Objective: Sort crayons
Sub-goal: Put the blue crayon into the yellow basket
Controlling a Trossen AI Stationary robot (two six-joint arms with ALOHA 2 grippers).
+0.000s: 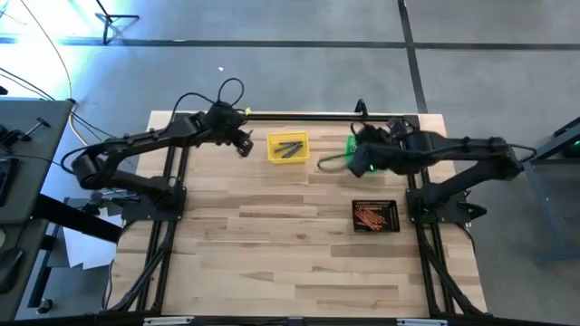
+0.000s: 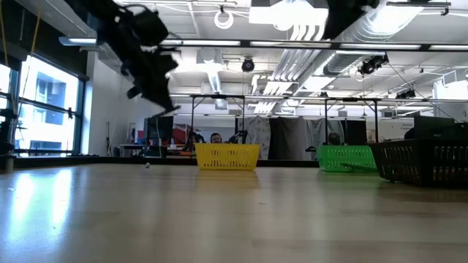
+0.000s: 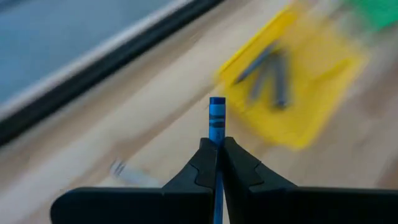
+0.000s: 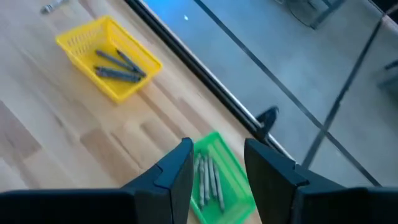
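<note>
Three small bins stand on the bench (image 1: pixel 272 263): one yellow bin (image 1: pixel 288 148), one green bin (image 4: pixel 233 180) and one black bin (image 1: pixel 376 216). The yellow bin holds about three blue-grey crayons (image 4: pixel 115 65). The green bin holds about four grey crayons (image 4: pixel 208 177). The black bin holds many orange-red crayons (image 1: pixel 373 216), too tightly packed to count. One blue crayon (image 3: pixel 216 118) is gripped between one arm's jaws. One small pale stick (image 3: pixel 127 173) lies loose on the bench, too blurred to identify. Two robot arms are in view.
</note>
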